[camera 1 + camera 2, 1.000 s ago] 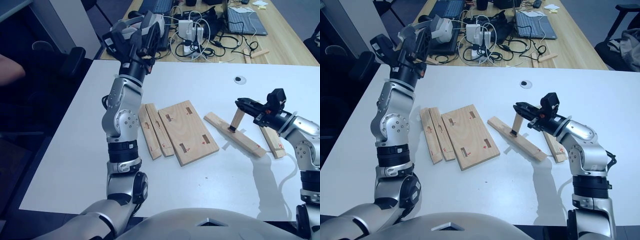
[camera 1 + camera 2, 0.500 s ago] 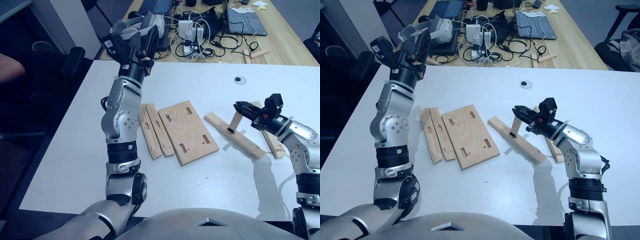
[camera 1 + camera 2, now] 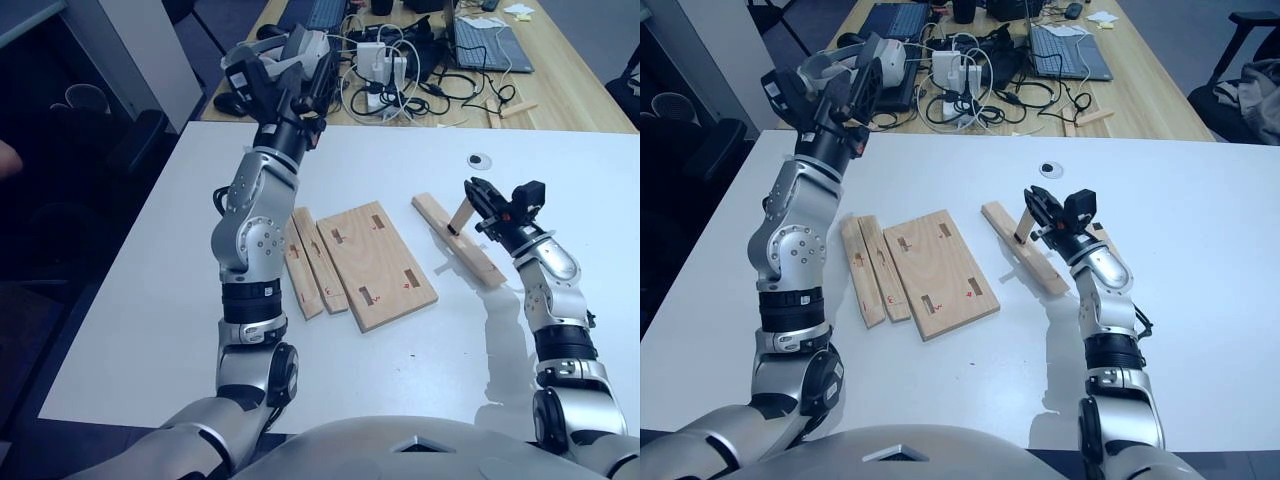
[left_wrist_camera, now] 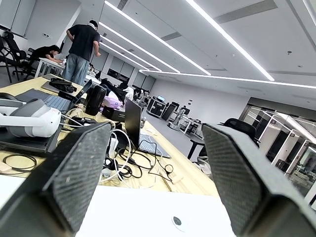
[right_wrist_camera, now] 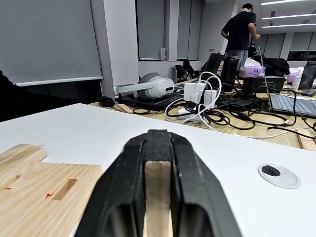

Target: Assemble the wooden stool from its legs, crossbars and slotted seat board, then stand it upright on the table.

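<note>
R gripper (image 3: 475, 193) grips the short crossbar (image 3: 459, 217), which leans toward 7 o'clock, low end on the leg (image 3: 480, 262) lying 10-to-4 on the table (image 3: 150, 300); seat board (image 3: 375, 262) at its 9 o'clock; L gripper (image 3: 285, 72) jaws spread, high, far off.

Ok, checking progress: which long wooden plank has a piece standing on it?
The pale wooden plank right of the slotted seat board: the right tool holds a short wooden stick on it. The two left planks lie bare.
</note>
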You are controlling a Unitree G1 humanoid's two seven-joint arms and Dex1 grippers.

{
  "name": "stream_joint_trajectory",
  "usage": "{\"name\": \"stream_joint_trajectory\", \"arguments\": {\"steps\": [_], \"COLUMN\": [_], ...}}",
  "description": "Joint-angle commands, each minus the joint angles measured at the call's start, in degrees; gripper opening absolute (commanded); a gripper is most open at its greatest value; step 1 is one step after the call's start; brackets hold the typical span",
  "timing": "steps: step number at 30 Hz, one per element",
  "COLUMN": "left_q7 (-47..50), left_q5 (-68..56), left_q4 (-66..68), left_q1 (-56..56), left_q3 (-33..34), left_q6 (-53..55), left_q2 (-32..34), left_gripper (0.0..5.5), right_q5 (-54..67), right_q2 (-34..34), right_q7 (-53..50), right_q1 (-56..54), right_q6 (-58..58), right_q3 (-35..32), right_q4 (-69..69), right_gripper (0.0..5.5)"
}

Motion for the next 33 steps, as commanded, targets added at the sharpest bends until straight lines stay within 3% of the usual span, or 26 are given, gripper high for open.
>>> {"name": "stream_joint_trajectory", "arguments": {"steps": [1, 7, 12, 15, 21, 33], "left_q7": [0.5, 1.0, 1.2, -0.1, -1.4, -2.7], "left_q5": [-0.2, -0.1, 0.1, -0.2, -1.5, -4.3], "left_q4": [-0.6, -0.2, -0.2, 0.9, 3.8, 5.8], "left_q1": [-0.8, 0.0, 1.0, 2.3, 2.2, 2.3], "left_q3": [-0.5, -0.3, -0.2, -0.3, 0.8, 2.9], "left_q6": [0.9, 0.5, -0.1, -0.7, -2.4, -3.7], "left_q2": [-0.6, -1.5, -2.4, -3.1, -4.6, -5.8], "left_gripper": [3.38, 3.38, 3.38, 3.38, 3.38, 3.38], "right_q5": [-2.5, -1.5, -2.1, -4.4, -4.9, -0.7], "right_q2": [0.8, 0.2, -0.9, -2.0, -2.7, -7.0], "right_q7": [-1.6, -2.2, -2.1, -5.5, -7.1, -2.5], "right_q1": [-0.4, -2.5, -1.2, -0.9, -1.9, -6.9], "right_q6": [-0.9, 0.1, 5.8, 6.0, 6.0, 9.5], "right_q3": [0.0, -0.8, 0.8, 0.3, -0.6, -3.9], "right_q4": [8.3, 9.9, 3.2, 2.6, 0.1, -5.9], "right_gripper": [0.4, 0.4, 0.4, 1.12, 1.92, 3.81]}}
